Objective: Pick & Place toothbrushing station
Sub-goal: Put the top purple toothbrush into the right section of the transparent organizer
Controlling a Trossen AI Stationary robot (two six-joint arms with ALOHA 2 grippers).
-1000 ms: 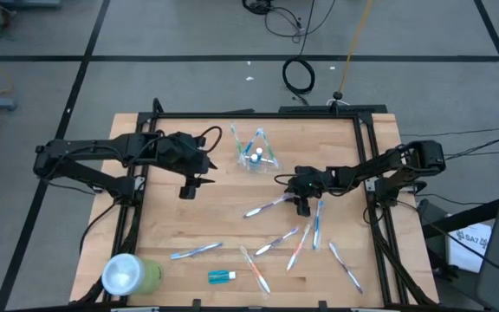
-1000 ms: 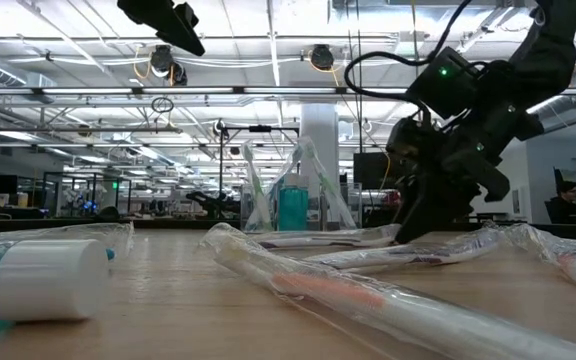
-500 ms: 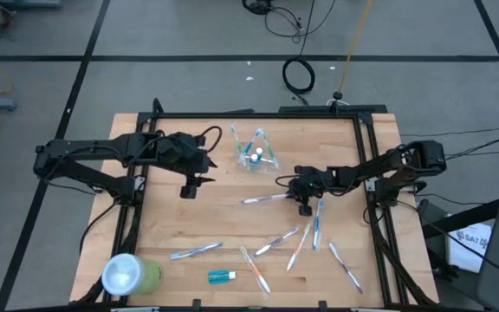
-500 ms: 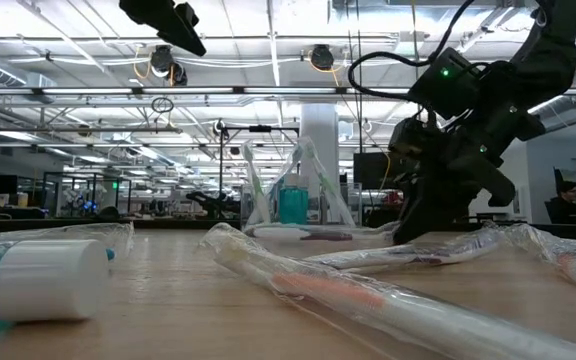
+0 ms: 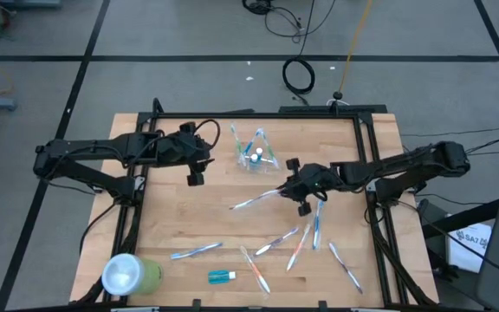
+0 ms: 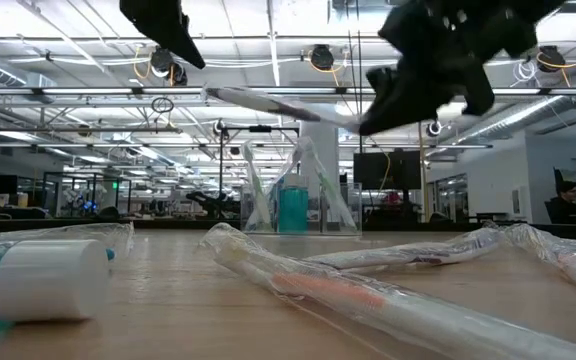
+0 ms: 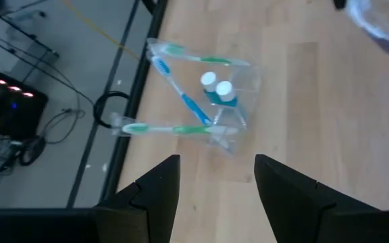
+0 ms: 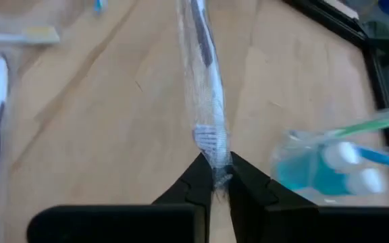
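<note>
clear plastic marks the goal: the small transparent cup [image 5: 256,159] stands near the far middle of the wooden table [image 5: 189,225], already holding three wrapped toothbrushes that lean out of it and what look like two small bottles with white caps. the right gripper [image 5: 291,185] is clamped on the bristle end of a wrapped toothbrush [image 5: 254,200], lifted clear of the table; the right wrist view shows the fingers pinched tight on the wrapper just below the bristles, with the handle running straight away from them. from above, the brush's long axis points toward the left and slightly toward the near edge, while the cup lies to the far left of the gripper, near but apart. so the brush lies almost level and across the line to the cup, and by my reading it must be tipped more upright and carried toward the far side before it can drop in. the left gripper [image 7: 211,196] hovers just left of the cup with its fingers spread and nothing between them, looking down at it. more wrapped brushes and a small teal bottle lie loose on the near half, with a green container standing upright at the near left corner.
</note>
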